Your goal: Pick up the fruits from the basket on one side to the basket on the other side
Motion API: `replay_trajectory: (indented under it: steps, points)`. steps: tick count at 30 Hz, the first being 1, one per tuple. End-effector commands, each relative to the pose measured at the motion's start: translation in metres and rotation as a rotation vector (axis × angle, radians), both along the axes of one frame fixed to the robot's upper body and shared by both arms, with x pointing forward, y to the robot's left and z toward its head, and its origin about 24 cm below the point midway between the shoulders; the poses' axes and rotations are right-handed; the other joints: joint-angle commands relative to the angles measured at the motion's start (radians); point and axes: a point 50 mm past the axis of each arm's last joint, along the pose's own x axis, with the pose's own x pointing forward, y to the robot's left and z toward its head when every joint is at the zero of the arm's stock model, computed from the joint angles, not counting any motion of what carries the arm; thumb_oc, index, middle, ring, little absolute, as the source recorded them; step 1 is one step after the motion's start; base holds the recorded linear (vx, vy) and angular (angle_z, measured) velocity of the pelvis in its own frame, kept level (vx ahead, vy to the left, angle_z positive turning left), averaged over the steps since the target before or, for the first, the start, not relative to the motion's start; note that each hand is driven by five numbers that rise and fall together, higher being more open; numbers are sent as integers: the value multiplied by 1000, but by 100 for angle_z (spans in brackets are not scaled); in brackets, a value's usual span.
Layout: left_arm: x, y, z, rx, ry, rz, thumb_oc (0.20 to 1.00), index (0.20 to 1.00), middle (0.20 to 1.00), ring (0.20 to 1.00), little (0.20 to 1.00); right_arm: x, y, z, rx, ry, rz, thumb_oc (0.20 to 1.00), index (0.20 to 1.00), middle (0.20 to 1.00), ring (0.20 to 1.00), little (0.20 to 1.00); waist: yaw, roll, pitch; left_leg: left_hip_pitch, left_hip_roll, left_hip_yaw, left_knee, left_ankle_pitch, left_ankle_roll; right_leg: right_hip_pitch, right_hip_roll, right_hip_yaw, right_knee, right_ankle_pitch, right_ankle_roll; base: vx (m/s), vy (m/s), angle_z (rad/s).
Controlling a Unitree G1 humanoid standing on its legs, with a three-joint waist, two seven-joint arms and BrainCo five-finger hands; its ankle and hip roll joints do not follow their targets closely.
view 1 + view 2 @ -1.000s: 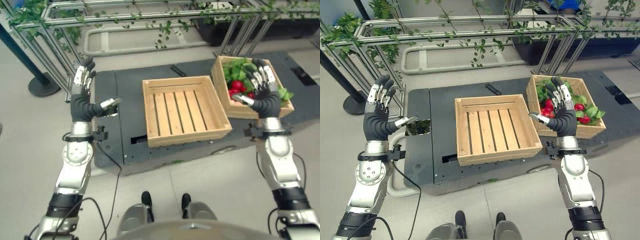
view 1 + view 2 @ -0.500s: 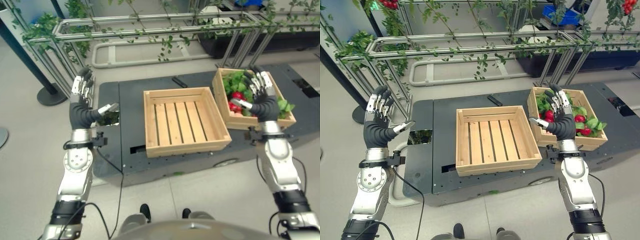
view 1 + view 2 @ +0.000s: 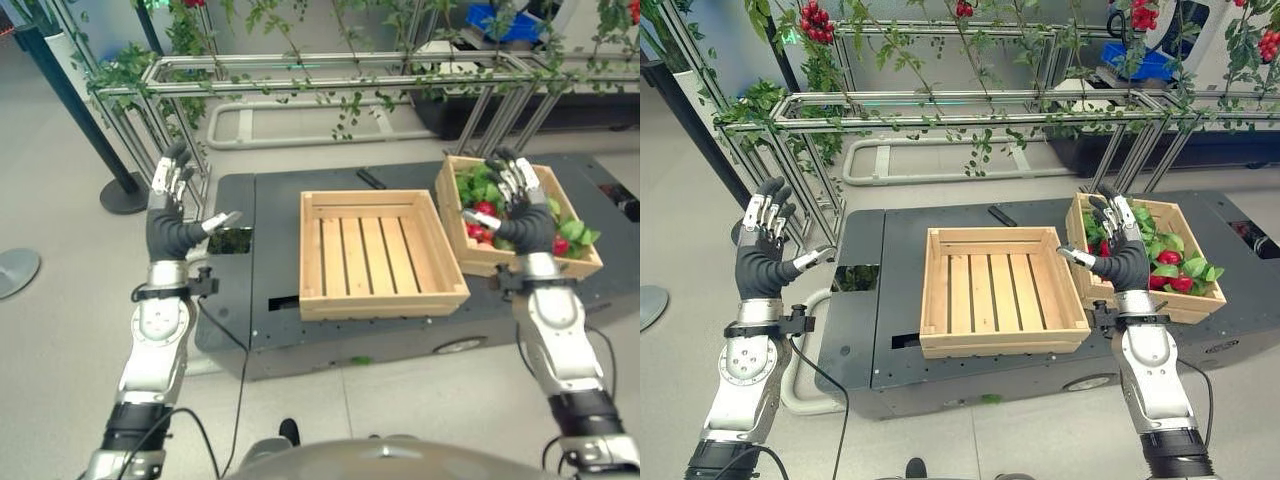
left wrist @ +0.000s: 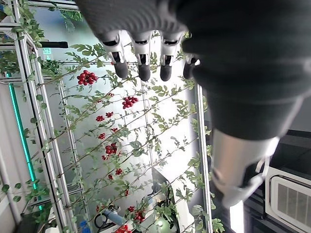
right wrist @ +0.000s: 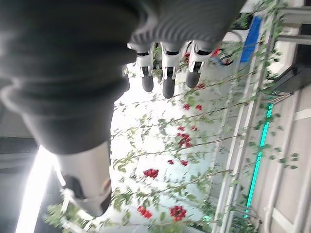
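An empty wooden slatted crate (image 3: 378, 252) sits in the middle of a dark low platform (image 3: 272, 220). A second wooden crate (image 3: 520, 228) at the right holds red fruits (image 3: 1171, 258) among green leaves. My right hand (image 3: 520, 208) is raised with fingers straight, open, in front of that crate's near-left part and holding nothing. My left hand (image 3: 172, 215) is raised and open beside the platform's left edge, empty. In the wrist views the fingers (image 4: 141, 65) of the left hand and the fingers (image 5: 166, 77) of the right hand point straight out with nothing between them.
A metal frame (image 3: 970, 100) with climbing vines and red berry clusters (image 3: 812, 18) stands behind the platform. A small black object (image 3: 1002, 215) lies on the platform behind the empty crate. A dark pole (image 3: 70, 100) on a round base stands at the far left.
The camera has tilted up, so the whole scene has slid down and more of the vine frame shows. Both hands stay raised and open as before.
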Motion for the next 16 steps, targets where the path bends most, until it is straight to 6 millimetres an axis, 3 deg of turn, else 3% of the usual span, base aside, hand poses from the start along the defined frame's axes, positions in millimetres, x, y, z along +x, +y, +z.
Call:
replay_trajectory:
  steps: [1,3,6,12,16]
  points:
    - [1,2,-17,18,67,-9,1000,1000,1000,1000,1000,3,-1,1,14,-31,-18,1000,1000,1000,1000,1000,3,-11,-11,43,67,22,47,-90,-51,-58,12,11,50,5,35,-5,-12,3]
    - [1,2,-35,20,148,-3,1000,1000,1000,1000,1000,2,-1,-14,5,31,-30,1000,1000,1000,1000,1000,0,-11,-13,46,67,22,44,-89,-52,-56,13,11,48,4,36,-10,-5,7]
    - [-3,5,-77,-27,322,48,1000,1000,1000,1000,1000,-6,2,-55,21,195,-35,1000,1000,1000,1000,1000,-3,-10,-14,51,67,24,38,-84,-52,-54,14,10,48,5,37,-4,0,2]
    - [-7,6,-86,23,353,74,1000,1000,1000,1000,1000,-16,0,-85,72,313,-67,1000,1000,1000,1000,1000,-5,-9,-13,55,66,23,28,-81,-52,-57,14,9,48,7,41,-3,2,-1]
    - [-7,6,-91,48,374,86,1000,1000,1000,1000,1000,-16,2,-92,63,345,-63,1000,1000,1000,1000,1000,-5,-9,-13,58,64,25,21,-78,-51,-56,14,15,42,11,42,-13,5,-2]
